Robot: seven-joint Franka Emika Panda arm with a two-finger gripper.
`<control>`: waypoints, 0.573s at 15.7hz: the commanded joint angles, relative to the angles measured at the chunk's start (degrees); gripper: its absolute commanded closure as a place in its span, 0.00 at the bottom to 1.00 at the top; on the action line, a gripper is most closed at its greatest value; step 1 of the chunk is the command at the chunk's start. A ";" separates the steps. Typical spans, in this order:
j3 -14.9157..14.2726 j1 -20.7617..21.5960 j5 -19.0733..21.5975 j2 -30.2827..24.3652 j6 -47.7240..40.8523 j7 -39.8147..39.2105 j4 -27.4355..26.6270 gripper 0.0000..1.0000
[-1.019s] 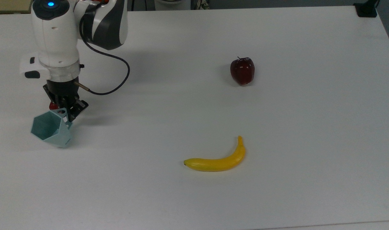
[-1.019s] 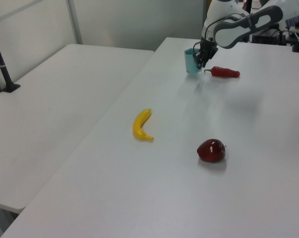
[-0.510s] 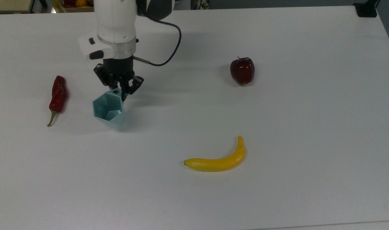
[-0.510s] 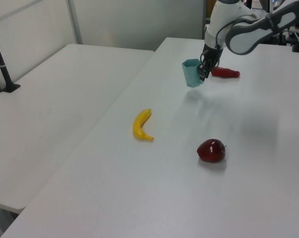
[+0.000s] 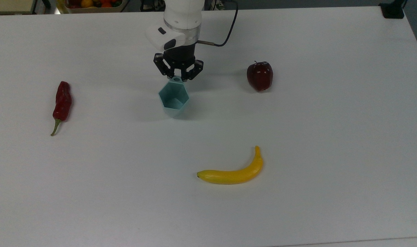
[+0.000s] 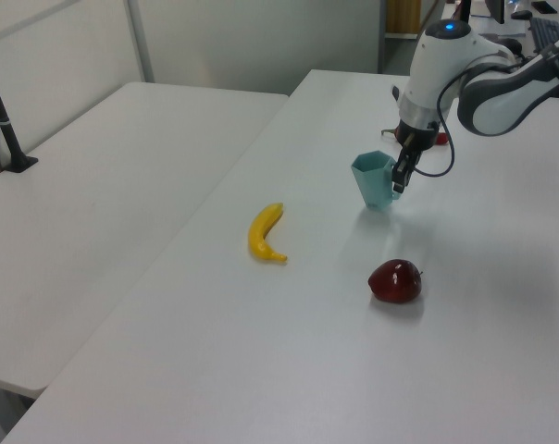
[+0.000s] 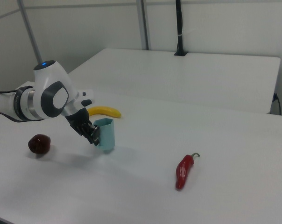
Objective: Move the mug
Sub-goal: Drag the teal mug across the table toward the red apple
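Observation:
The pale teal faceted mug [image 5: 174,98] hangs just above the white table [image 5: 297,144], between the chili and the apple in the top view. My gripper [image 5: 178,78] is shut on the mug's small handle at its far rim. In the left view the mug [image 6: 376,178] is held by my gripper [image 6: 399,175] at its right side. In the right view the mug [image 7: 106,134] sits at the tip of my gripper [image 7: 95,135], its mouth facing up.
A red chili [image 5: 61,103] lies at the top view's left, a dark red apple [image 5: 259,75] to the mug's right, and a yellow banana [image 5: 234,171] nearer the front. A second table [image 6: 104,185] adjoins in the left view. A bin of fruit [image 5: 92,4] stands past the far edge.
The arm has carried the mug from the top view's far left, past the chili, toward the middle and slightly farther back. The chili, hidden a second ago, is now uncovered.

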 commanded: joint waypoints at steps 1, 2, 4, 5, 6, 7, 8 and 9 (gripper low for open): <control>-0.54 1.14 -1.50 -2.14 -0.36 0.78 -1.95 0.97; -0.54 1.14 -1.50 -2.05 -0.88 0.78 -2.04 0.95; -0.54 1.14 -1.50 -2.05 -4.30 0.87 -1.95 0.93; -0.54 1.23 -1.50 -1.96 -5.62 0.87 -1.87 0.89; -0.54 1.58 -1.50 -1.70 -5.81 0.87 -1.87 0.88; -0.54 1.67 -1.50 -1.35 -5.90 0.95 -1.69 0.81; -0.54 1.58 -1.50 -1.17 -5.99 1.30 -1.52 0.71; -0.54 1.58 -1.50 -1.08 -6.16 2.00 -1.43 0.59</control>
